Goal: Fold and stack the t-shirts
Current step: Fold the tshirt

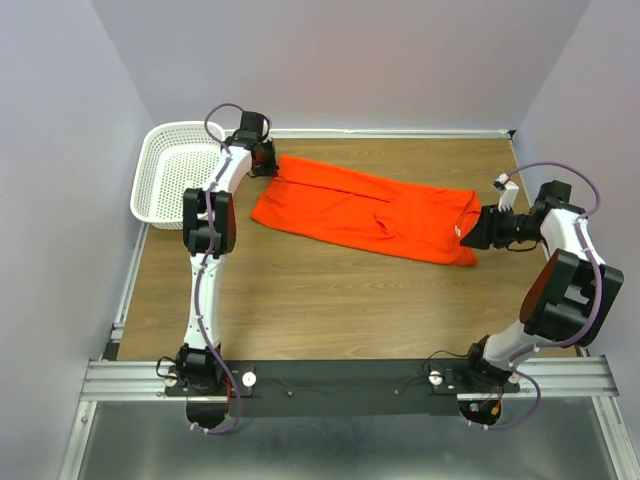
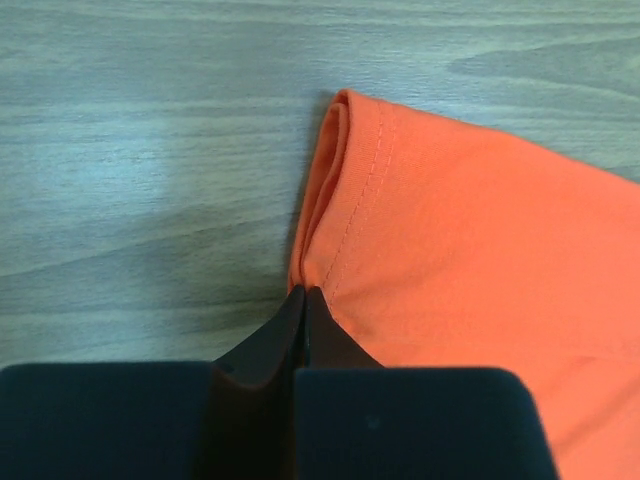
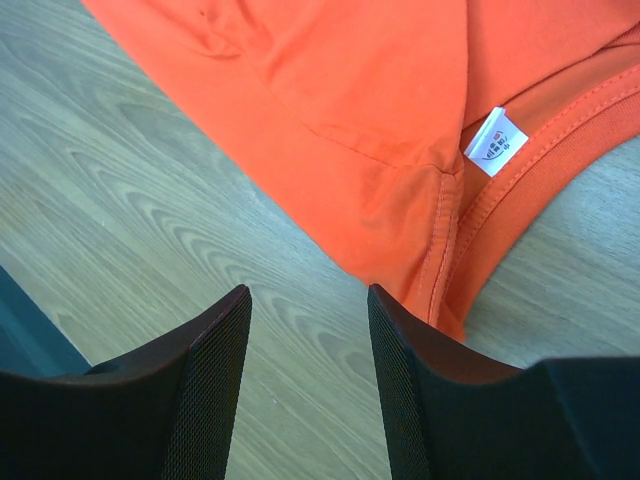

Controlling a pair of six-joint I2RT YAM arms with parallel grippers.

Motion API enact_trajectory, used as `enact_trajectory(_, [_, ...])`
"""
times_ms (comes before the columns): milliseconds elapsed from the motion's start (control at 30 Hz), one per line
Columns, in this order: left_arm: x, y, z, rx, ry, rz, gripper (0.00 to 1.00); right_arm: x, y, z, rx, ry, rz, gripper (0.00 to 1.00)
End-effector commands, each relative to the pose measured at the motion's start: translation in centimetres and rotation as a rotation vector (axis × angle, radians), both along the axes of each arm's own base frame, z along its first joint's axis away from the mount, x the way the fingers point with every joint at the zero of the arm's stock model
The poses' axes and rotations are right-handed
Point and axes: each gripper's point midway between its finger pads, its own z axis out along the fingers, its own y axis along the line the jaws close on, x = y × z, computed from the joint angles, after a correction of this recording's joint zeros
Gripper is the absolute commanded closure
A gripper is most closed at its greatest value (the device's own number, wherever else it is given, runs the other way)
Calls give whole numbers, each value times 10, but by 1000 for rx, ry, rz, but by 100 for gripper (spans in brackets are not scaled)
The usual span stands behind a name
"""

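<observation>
Lying across the worktop's [image 1: 330,300] far half, the orange t-shirt [image 1: 365,212] is seemingly pinched at its far-left hem by the left gripper [image 2: 303,295], fingers together. The right gripper [image 3: 308,300], fingers apart near the right edge, should catch both shoulder layers.

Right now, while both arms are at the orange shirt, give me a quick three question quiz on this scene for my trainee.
1. True or false: the left claw is open.
2. Pick one: the white tag sits at the t-shirt by its A) bottom hem, B) collar, C) sleeve end.
3. Fill the gap: the white basket stands on the ___ arm's side of the table.
Key: 1 false, it is shut on the t-shirt's hem; 2 B; 3 left.
</observation>
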Motion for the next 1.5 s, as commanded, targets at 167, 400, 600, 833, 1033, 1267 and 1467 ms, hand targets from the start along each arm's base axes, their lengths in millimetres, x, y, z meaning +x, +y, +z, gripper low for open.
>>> enact_trajectory(167, [-15,22,-2,22,36,31,100,-9,32,8,-44,-38,172,42])
enact_trajectory(400, [-52,27,-8,31,71,23,100,3,91,20,-65,-61,353,42])
enact_trajectory(600, [-80,34,-6,48,67,41,100,27,125,26,-153,-124,408,42])
enact_trajectory(833, [-132,36,1,52,69,50,100,71,119,34,-226,-158,230,41])
enact_trajectory(1033, [-126,50,11,93,-1,110,100,88,117,31,-226,-162,162,40])
enact_trajectory(1267, [-97,63,21,120,-13,146,100,92,100,13,-272,-120,103,39])
enact_trajectory(1467, [-93,72,23,143,-23,169,80,51,132,19,-119,-162,397,41])
